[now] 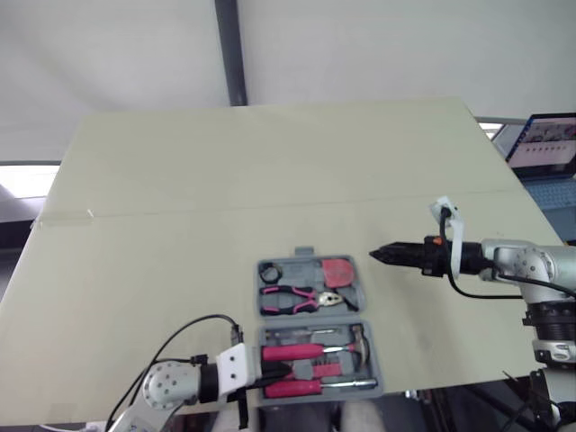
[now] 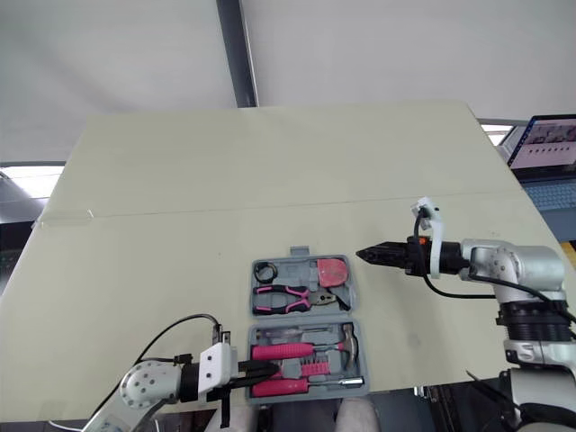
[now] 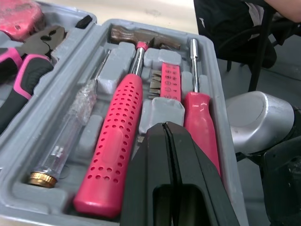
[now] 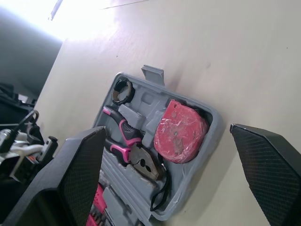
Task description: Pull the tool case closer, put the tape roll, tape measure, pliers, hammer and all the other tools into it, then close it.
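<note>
Tool case (image 1: 310, 319) lies open and flat at lower centre of the head views, on the counter (image 1: 180, 180), its near half right by the counter's front edge. It looks fully loaded from here. The far half holds the tape roll (image 4: 122, 92), pliers (image 1: 297, 297) and red tape measure (image 4: 180, 132). The near half holds the hammer (image 3: 117, 150), a pink-handled screwdriver (image 3: 202, 122), a strip of bits (image 3: 169, 82) and a clear tester (image 3: 70, 136). Everything sits in moulded grey slots, so I judge only the closing is left.

Left pincer (image 3: 165, 127) is pressed together with nothing in it. Its tip is low over the near tray, just above the pink handles. Right pincer (image 1: 378, 255) is spread wide with nothing in it, just beside the far half's right wall, in line with the tape measure.

- **Trapped tip:** if I fold a half over while the left tip is inside the tray, the shell jams on it.
- **Loose pliers:** their handles look slightly proud of the slot. If so, the halves won't latch and tools could spill.
- **Counter edge:** the case is close to it, so any push toward me could slide it off.

I can't tell whether the latch tab on the far rim is sound.
</note>
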Controlling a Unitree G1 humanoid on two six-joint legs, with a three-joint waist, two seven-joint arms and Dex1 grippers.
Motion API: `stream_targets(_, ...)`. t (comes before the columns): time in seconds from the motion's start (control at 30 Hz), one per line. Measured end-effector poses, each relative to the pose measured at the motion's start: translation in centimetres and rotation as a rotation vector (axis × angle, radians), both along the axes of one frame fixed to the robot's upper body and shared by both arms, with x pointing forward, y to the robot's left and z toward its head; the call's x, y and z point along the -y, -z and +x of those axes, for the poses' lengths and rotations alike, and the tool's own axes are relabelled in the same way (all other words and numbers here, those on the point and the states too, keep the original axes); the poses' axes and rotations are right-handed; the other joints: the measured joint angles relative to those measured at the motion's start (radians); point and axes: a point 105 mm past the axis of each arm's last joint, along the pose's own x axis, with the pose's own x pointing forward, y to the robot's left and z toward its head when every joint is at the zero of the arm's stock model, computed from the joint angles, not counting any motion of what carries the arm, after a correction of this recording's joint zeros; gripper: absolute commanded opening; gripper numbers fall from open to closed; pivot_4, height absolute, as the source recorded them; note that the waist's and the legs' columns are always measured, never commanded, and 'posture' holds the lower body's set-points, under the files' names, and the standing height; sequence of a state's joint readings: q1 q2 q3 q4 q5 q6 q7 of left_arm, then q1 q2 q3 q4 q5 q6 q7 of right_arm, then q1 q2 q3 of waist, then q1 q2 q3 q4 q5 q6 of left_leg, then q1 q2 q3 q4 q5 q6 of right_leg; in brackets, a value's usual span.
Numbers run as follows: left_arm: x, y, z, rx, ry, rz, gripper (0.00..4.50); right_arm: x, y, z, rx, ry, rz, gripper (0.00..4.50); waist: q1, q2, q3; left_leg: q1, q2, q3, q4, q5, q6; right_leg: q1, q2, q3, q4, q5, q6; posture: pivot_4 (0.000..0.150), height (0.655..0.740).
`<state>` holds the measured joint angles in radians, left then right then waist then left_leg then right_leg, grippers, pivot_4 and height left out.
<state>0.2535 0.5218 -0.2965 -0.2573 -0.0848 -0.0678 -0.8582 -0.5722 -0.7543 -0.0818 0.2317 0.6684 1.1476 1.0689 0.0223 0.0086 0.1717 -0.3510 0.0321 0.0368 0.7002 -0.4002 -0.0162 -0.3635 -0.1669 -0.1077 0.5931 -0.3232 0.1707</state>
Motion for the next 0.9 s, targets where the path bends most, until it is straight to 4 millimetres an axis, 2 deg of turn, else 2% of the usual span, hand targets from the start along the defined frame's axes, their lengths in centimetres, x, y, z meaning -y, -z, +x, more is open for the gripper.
stream_targets(0.27,-0.1,0.1,0.2,-0.008,-0.007,0.013,0.00,-0.6,1.6,0.7,-0.111,-0.002,0.055,4.44,-0.007,0.000,0.000,-0.001,0.000,0.000,0.000,0.000,0.000,-0.002,0.000,0.000,0.001,0.000,0.000,0.150,0.7400)
stream_targets(0.57,0.0,0.1,0.1,-0.035,-0.015,0.035,0.00,-3.5,5.1,1.1,-0.213,-0.037,0.093,4.44,-0.016,0.001,-0.001,-0.001,0.000,0.000,0.000,0.000,0.000,-0.003,0.000,0.000,0.002,0.000,0.000,0.150,0.7400)
stream_targets(0.7,-0.1,0.1,0.0,-0.041,-0.013,0.048,0.00,-4.0,5.8,1.5,-0.214,-0.029,0.094,4.44,-0.027,0.002,-0.001,-0.001,0.000,0.001,0.000,0.000,-0.001,-0.004,0.000,0.000,0.002,0.000,0.000,0.150,0.7400)
stream_targets(0.9,-0.3,0.1,-0.1,-0.050,-0.013,0.055,0.00,-5.2,5.7,2.5,-0.193,-0.033,0.121,4.44,-0.031,0.003,-0.002,-0.001,0.000,0.001,-0.001,0.000,-0.001,-0.004,0.000,0.000,0.002,0.000,0.000,0.150,0.7400)
